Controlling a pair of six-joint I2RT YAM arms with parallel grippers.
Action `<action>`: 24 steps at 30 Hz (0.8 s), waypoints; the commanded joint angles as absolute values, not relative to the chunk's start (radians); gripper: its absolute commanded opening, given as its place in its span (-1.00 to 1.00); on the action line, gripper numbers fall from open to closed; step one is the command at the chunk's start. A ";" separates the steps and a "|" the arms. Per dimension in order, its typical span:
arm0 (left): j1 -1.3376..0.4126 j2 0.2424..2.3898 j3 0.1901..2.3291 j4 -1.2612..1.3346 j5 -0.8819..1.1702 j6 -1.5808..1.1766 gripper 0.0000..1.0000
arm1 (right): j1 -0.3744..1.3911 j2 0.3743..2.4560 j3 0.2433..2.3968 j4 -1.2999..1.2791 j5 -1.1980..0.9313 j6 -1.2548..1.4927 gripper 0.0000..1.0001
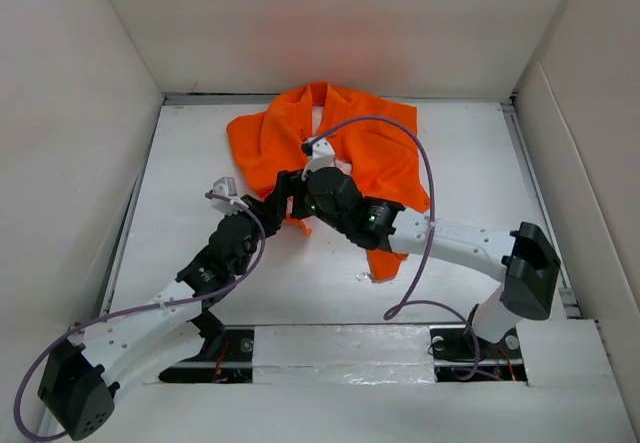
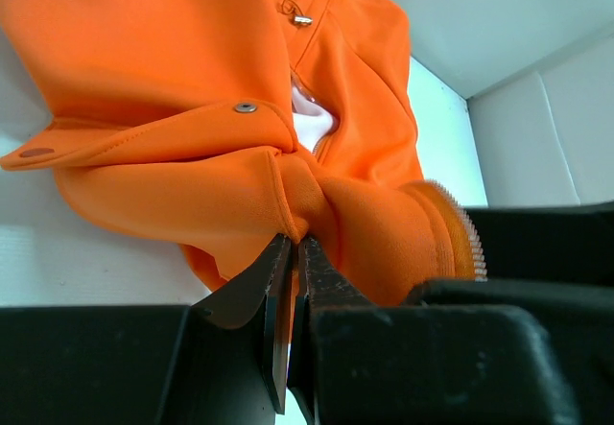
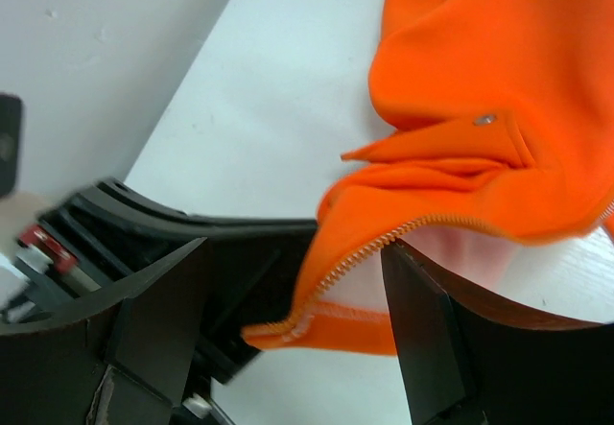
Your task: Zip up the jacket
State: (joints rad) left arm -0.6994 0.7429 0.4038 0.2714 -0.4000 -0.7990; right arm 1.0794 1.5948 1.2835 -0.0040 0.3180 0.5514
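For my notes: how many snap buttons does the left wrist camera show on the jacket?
2: a silvery snap mid-flap, a darker snap at its left end. Folds may hide others.

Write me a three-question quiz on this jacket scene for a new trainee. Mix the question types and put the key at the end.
1. True or false: the left gripper is shut on a bunched fold of the jacket.
2. Pick one. What lies in the right gripper, between its jaws?
A) a loose cable
B) the jacket's zipper edge, teeth showing
C) nothing at all
3. Fill the gap: the right gripper's jaws stand ____ (open or shut).

Key: 1 true; 2 B; 3 open.
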 commanded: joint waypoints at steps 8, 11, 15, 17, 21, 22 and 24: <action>-0.703 0.735 0.396 0.350 -0.408 -0.765 -1.00 | 1.094 1.674 1.411 -0.078 0.376 0.563 0.47; -0.703 0.739 0.400 0.350 -0.414 -0.762 -1.00 | 1.094 1.661 1.379 -0.078 0.373 0.565 0.42; -0.703 0.747 0.403 0.351 -0.419 -0.761 -1.00 | 1.106 1.643 1.358 -0.110 0.408 0.571 0.27; -0.703 0.744 0.405 0.351 -0.420 -0.758 -1.00 | 1.106 1.628 1.341 -0.115 0.429 0.572 0.21; -0.703 0.735 0.408 0.338 -0.428 -0.755 -1.00 | 1.106 1.597 1.310 -0.115 0.454 0.574 0.02; -0.703 0.730 0.408 0.331 -0.431 -0.753 -1.00 | 1.106 1.586 1.305 -0.117 0.457 0.574 0.02; -0.703 0.726 0.407 0.327 -0.434 -0.755 -1.00 | 1.115 1.574 1.284 -0.111 0.454 0.578 0.00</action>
State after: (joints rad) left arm -0.6994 0.7486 0.3985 0.2737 -0.4053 -0.7708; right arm 1.0977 1.6341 1.3029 -0.1246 0.4122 0.5701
